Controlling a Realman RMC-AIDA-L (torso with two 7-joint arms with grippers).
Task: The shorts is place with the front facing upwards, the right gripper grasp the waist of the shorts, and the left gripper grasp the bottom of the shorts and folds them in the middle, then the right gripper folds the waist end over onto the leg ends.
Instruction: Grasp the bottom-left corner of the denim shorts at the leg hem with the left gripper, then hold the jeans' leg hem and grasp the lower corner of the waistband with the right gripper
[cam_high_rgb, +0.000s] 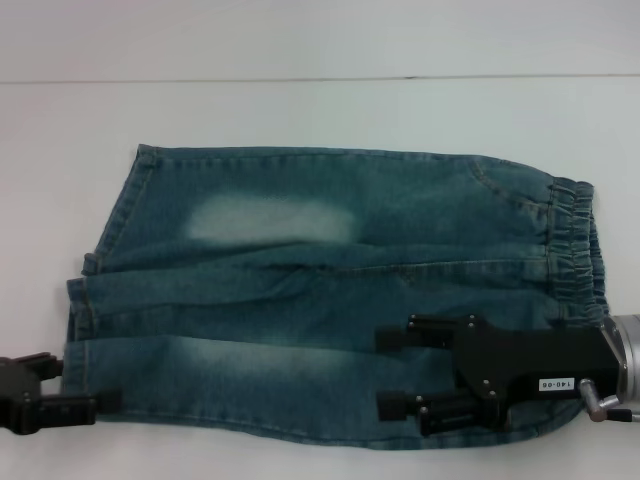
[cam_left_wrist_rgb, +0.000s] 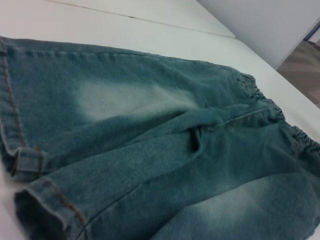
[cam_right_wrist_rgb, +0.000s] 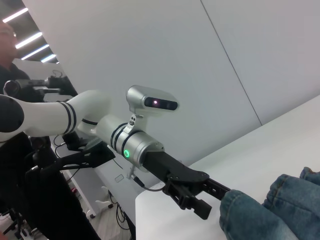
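Note:
Blue denim shorts (cam_high_rgb: 320, 290) lie flat on the white table, with the elastic waist (cam_high_rgb: 572, 250) to the right and the leg hems (cam_high_rgb: 85, 300) to the left. My right gripper (cam_high_rgb: 386, 370) hovers over the near part of the shorts close to the waist. Its fingers are spread open, point toward the legs, and hold nothing. My left gripper (cam_high_rgb: 88, 386) is open at the near left corner, one finger reaching the hem of the near leg. The right wrist view shows that left gripper (cam_right_wrist_rgb: 216, 202) at the edge of the denim (cam_right_wrist_rgb: 280, 207). The left wrist view shows the shorts (cam_left_wrist_rgb: 150, 150) from the hem end.
The white table (cam_high_rgb: 300, 110) runs back past a seam in its top behind the shorts. Its far side edge (cam_left_wrist_rgb: 280, 65) drops to the floor. A person (cam_right_wrist_rgb: 12, 60) and equipment stand beyond the table on the left arm's side.

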